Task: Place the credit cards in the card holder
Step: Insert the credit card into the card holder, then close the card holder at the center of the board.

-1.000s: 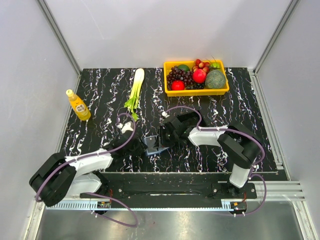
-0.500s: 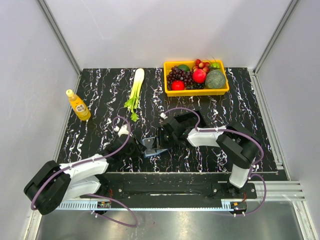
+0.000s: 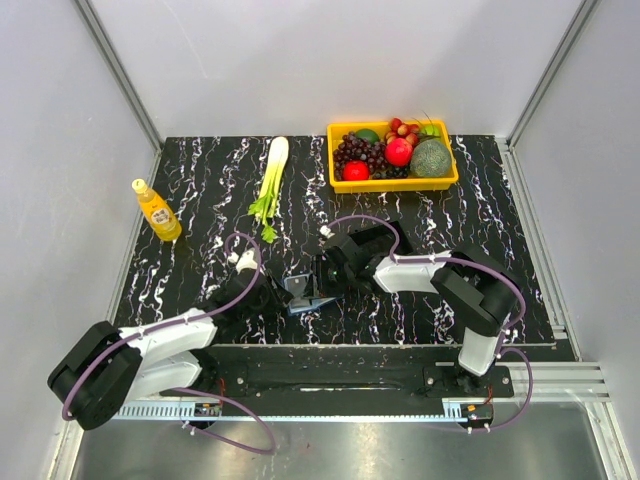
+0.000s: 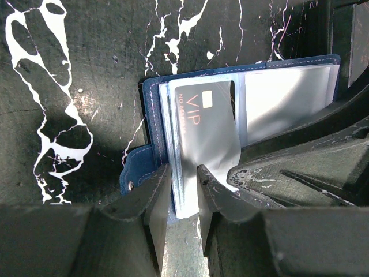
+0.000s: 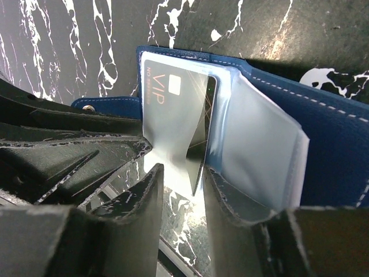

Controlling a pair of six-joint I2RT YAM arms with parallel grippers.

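Marbled table (image 3: 200,200), wrist-only VIP card (image 4: 204,133)

The navy card holder (image 4: 150,130) is lying open on the black marbled table (image 4: 86,69), a dark VIP credit card (image 4: 204,124) sitting inside one clear sleeve.

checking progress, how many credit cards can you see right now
1: a dark VIP card showing through a clear sleeve of the open card holder. Others may be hidden behind the sleeves.
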